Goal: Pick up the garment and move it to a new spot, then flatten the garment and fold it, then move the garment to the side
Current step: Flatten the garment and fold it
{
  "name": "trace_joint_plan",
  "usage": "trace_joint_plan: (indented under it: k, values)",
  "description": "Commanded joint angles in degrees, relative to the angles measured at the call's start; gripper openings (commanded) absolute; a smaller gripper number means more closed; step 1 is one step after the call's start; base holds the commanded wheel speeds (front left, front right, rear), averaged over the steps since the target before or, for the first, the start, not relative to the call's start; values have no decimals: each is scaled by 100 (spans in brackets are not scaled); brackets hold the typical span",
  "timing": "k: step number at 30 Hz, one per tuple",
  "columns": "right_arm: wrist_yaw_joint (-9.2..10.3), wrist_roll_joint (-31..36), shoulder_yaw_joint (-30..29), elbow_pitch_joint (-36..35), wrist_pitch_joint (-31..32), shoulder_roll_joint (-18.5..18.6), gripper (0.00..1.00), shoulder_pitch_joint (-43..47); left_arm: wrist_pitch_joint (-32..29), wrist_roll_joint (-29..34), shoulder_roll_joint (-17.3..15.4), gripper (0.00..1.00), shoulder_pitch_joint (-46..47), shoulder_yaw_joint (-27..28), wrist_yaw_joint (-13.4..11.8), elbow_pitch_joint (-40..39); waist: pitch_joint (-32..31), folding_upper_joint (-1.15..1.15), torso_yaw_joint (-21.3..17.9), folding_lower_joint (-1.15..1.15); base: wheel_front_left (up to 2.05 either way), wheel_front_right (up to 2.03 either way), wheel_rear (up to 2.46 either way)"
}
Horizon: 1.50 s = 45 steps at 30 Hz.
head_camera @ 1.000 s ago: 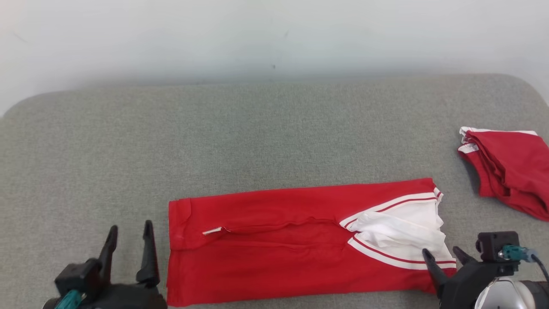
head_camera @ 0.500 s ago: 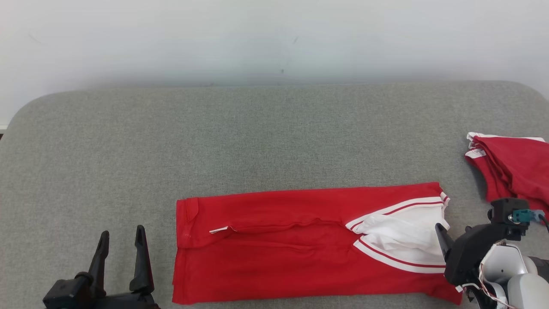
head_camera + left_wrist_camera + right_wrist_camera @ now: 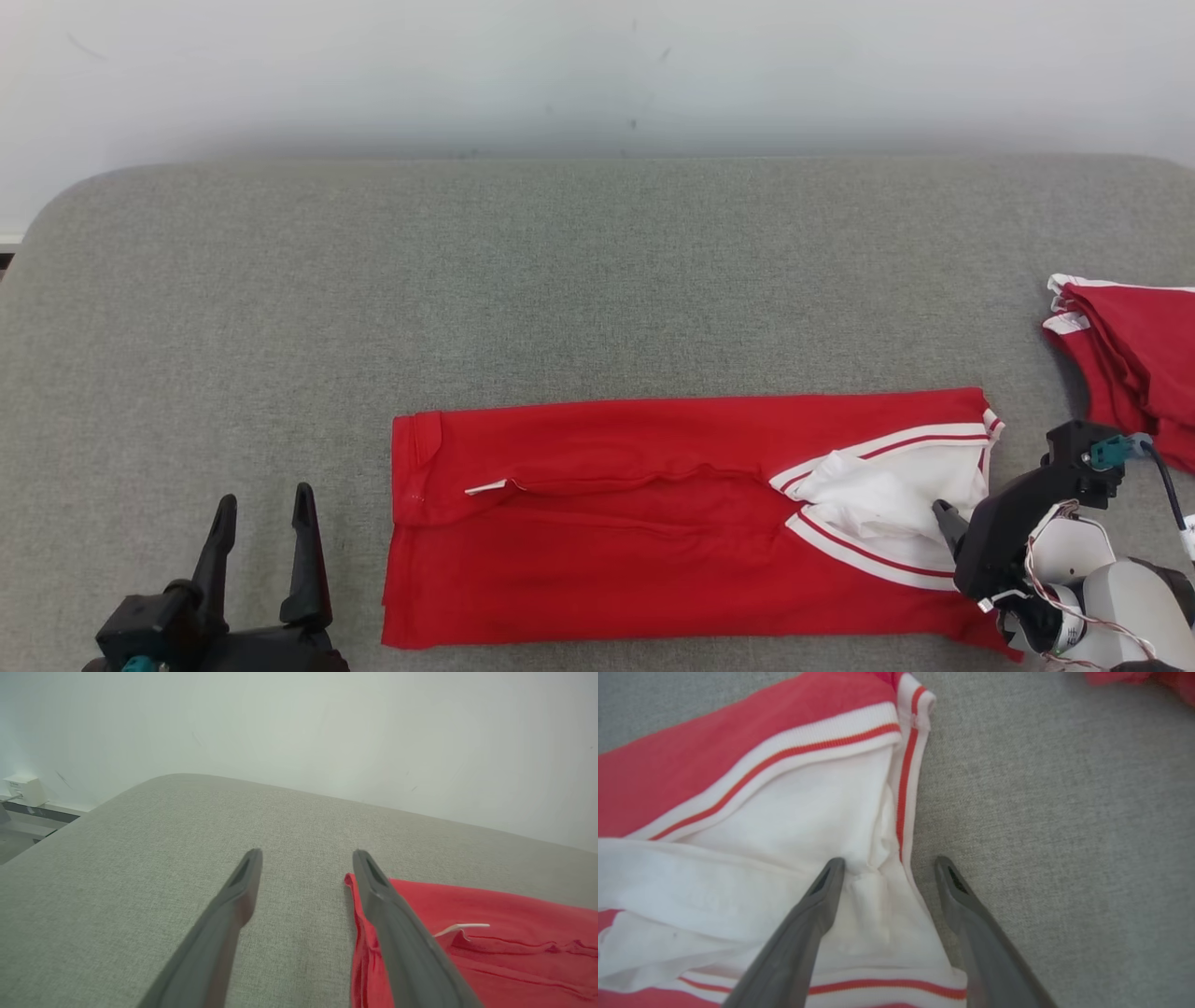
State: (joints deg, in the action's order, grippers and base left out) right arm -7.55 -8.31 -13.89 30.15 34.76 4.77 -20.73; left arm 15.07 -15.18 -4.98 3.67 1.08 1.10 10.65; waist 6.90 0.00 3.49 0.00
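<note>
The right gripper (image 3: 888,861) has slid in over the white collar end of the red garment (image 3: 607,523) — jaws apart, nothing held. The left gripper (image 3: 263,495) waits by the other end, jaws apart too. The garment lies long on the gray cushion (image 3: 560,280) — the next fold looks close.

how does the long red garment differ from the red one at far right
The long garment lies flat in a strip; the right garment is a layered bundle. The long garment shows a broad white panel, the right garment only thin white edges. Both are red.
</note>
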Motion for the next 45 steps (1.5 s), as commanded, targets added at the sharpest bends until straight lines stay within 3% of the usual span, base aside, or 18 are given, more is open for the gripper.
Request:
trace_joint_plan:
  k: [1,3,4,5,6,7,8,20,30,35,38,45]
  values:
    - [16,-76,25,225,41,-37,100,-18,8,74,38,100,92,53,49,40,42,0,13,0,0,0,0]
    - [16,-94,52,354,40,-38,97,-50,8,111,57,100,94,80,86,57,58,0,23,0,0,0,0]
    - [16,-116,79,407,43,-40,65,-62,8,138,68,100,104,95,85,61,64,0,28,0,0,0,0]
    - [16,-141,110,449,36,-45,43,-78,8,157,79,100,116,106,105,64,68,0,31,0,0,0,0]
    - [16,-141,110,449,36,-45,43,-78,8,157,79,100,116,106,105,64,68,0,31,0,0,0,0]
    - [16,-182,132,479,13,-52,16,-97,8,172,89,100,125,122,120,67,70,0,34,0,0,0,0]
    - [16,-216,166,493,-10,-49,0,-113,8,188,97,100,128,136,132,69,70,0,35,0,0,0,0]
    - [17,-537,-48,132,-300,360,0,-67,8,309,133,100,40,356,228,265,-204,0,-46,0,0,0,0]
    - [17,-473,-441,-1202,251,971,0,478,8,351,166,100,-255,386,159,147,-489,0,-268,0,0,0,0]
    - [17,-344,-594,-1786,435,993,0,608,8,293,183,100,-322,348,146,130,-549,0,-332,0,0,0,0]
    - [17,-324,-451,-2066,535,915,0,647,9,278,188,100,-356,312,148,137,-580,0,-347,0,0,0,0]
    - [17,-484,721,-2658,754,675,0,527,9,265,197,100,-347,258,124,138,-634,0,-273,0,0,0,0]
